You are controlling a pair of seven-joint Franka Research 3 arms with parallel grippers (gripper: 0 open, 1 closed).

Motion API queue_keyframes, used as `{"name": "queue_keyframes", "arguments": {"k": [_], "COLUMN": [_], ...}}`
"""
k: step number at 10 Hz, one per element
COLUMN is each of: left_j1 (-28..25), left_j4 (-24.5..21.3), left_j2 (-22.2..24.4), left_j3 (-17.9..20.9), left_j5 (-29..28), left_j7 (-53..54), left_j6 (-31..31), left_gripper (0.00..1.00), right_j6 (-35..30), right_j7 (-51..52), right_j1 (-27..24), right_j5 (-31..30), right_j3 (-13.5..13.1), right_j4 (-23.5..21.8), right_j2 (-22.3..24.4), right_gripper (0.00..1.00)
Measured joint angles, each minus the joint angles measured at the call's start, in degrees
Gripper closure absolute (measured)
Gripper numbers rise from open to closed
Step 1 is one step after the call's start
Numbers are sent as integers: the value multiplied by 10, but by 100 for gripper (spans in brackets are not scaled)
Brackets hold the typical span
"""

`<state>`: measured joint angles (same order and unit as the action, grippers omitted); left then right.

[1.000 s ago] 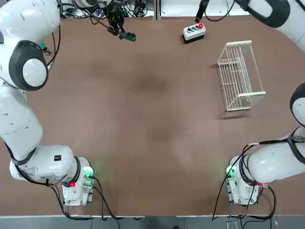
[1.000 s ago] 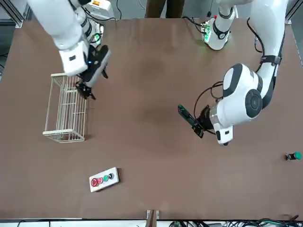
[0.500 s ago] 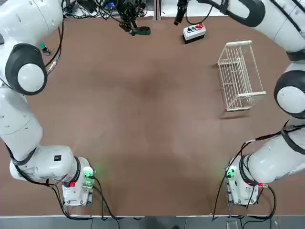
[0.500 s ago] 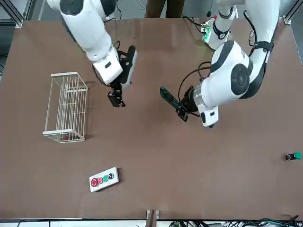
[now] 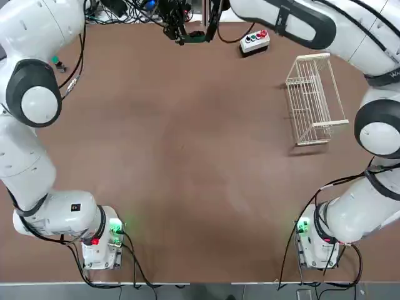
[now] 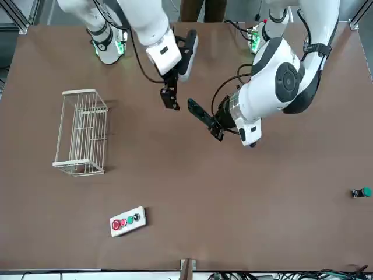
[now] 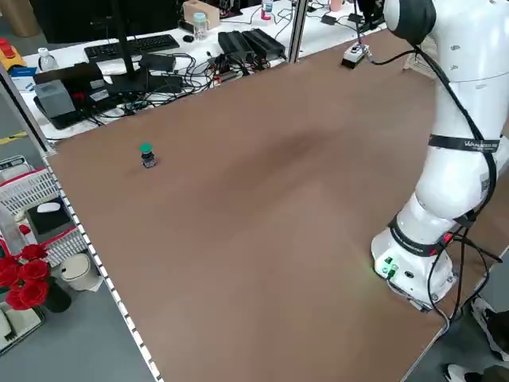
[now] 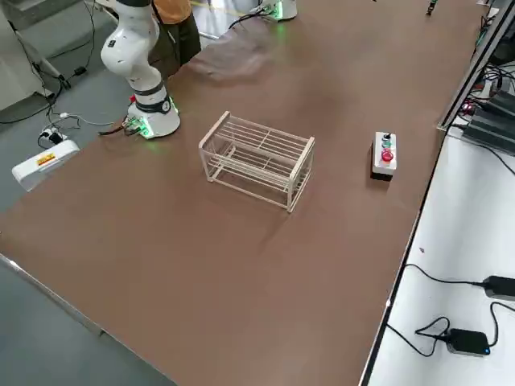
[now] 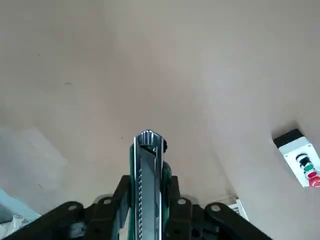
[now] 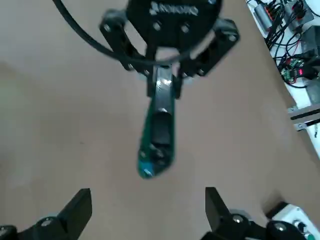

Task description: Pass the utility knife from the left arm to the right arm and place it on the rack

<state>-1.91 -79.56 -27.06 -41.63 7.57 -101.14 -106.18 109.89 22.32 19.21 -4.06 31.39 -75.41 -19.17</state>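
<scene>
The utility knife (image 6: 201,115), a slim dark green-black stick, hangs above the table's middle with my left gripper (image 6: 218,128) shut on one end of it. The left wrist view shows the utility knife (image 9: 147,180) pinched between the fingers and pointing away from them. My right gripper (image 6: 171,100) stands open a short way from the knife's free tip, apart from it. In the right wrist view the utility knife (image 10: 157,132) points at the gap between my wide-open fingers (image 10: 80,205). The white wire rack (image 6: 81,131) stands on the table on the robot's right, with nothing in it.
A grey button box (image 6: 128,221) sits near the table's far edge, beyond the rack (image 5: 312,100). A small green-capped object (image 6: 361,192) lies far out on the left arm's side. A person's legs (image 6: 195,9) show behind the arm bases.
The left gripper has carried the knife toward the table's middle. The right gripper has swung from beside the rack over to face the knife's tip, staying open.
</scene>
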Motion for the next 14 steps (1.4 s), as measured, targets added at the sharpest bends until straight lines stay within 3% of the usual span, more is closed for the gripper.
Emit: {"name": "queue_keyframes", "arguments": {"k": [3, 8, 14], "left_j1": [4, 4, 4], "left_j4": [5, 5, 5], "left_j2": [0, 0, 0], "left_j3": [-5, -13, -15], "left_j5": [0, 0, 0], "left_j7": [-8, -9, -10], "left_j6": [0, 0, 1], "left_gripper": [67, 67, 67], "right_j6": [13, 39, 46], "right_j7": [-74, -88, -93], "right_j1": [8, 11, 12], "right_j5": [-32, -48, -64], "right_j3": [19, 20, 20], "right_j4": [0, 9, 13], "right_j2": [-19, -50, -64], "right_gripper": [1, 3, 19]}}
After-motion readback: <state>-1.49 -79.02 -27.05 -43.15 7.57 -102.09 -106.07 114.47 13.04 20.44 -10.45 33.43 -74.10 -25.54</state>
